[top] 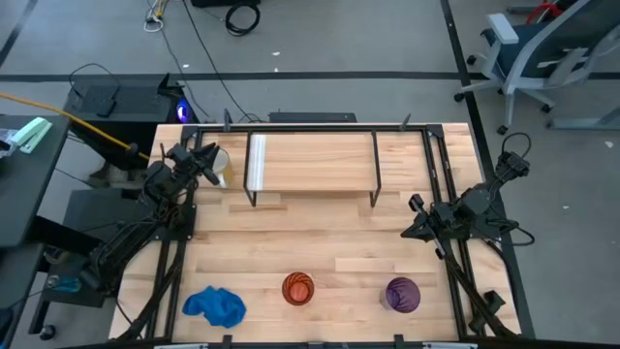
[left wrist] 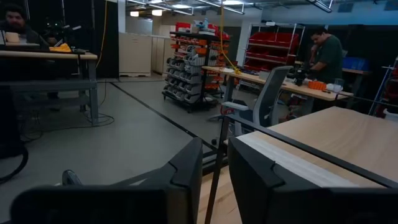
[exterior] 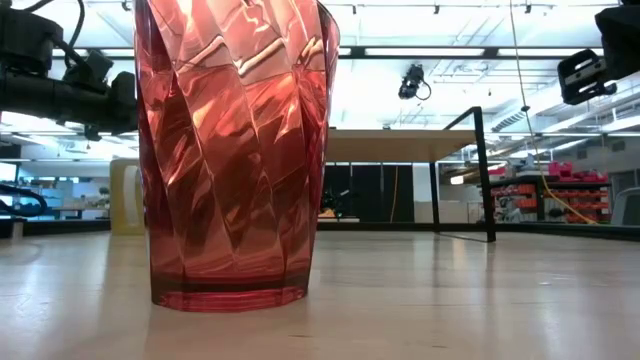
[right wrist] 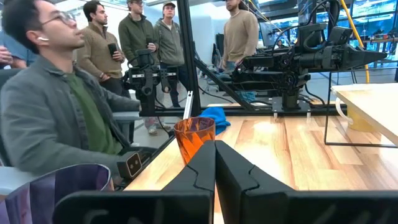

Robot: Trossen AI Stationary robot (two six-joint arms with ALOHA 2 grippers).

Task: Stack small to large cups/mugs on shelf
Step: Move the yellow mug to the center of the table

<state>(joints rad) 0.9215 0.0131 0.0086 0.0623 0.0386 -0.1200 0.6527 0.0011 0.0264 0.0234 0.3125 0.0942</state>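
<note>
The light-wood shelf [top: 315,160] stands at the table's far middle. The yellow mug [top: 222,167] stands on the table by the shelf's left end; it also shows in the low view [exterior: 125,195]. My left gripper [top: 207,161] hovers over the mug, slightly open and empty [left wrist: 215,171]. The orange swirl cup [top: 298,289] and the purple tumbler [top: 402,294] stand upright near the front edge. My right gripper [top: 410,219] is shut and empty at the right, pointing toward the table's left; its wrist view [right wrist: 215,152] shows the orange cup [right wrist: 194,137] and the tumbler [right wrist: 56,193].
A crumpled blue cloth [top: 215,306] lies at the front left. The orange cup fills the near low view [exterior: 235,150]. Several people stand beyond the table's left side [right wrist: 143,43]. The tabletop between the shelf and the front cups is bare wood [top: 320,233].
</note>
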